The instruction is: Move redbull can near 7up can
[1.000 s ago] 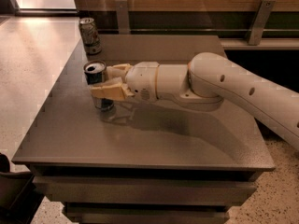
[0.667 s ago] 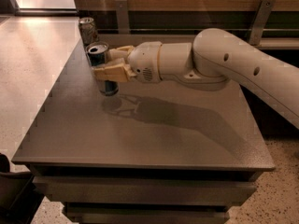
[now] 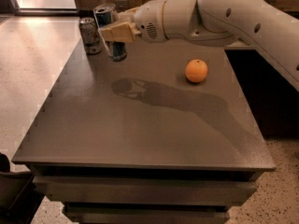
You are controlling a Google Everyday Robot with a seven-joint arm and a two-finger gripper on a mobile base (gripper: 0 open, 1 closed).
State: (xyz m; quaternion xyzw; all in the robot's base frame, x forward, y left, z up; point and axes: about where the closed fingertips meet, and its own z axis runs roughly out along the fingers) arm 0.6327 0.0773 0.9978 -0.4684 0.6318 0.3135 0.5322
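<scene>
In the upper left of the frame, the hand (image 3: 113,32) is closed on the redbull can (image 3: 105,16), its tan fingers (image 3: 122,31) clamped across the middle of the can's body. The can's silver top and upper band show above the fingers, and its dark blue lower end shows below them. It leans slightly, with the top tipped toward the left of the frame. Its base is clear of the worktop (image 3: 140,134).

Just to the left of the held can stands the 7up can (image 3: 89,35), upright on the far left corner of the worktop. It is silvery-grey with dark and reddish marks. The two cans are very close, with a narrow gap between them.

No brand name or other writing can be read on either can; only the colour panels show.

The white arm (image 3: 233,17) reaches in from the upper right of the frame. An orange (image 3: 196,71) sits on the worktop right of centre, well apart from both cans.
</scene>
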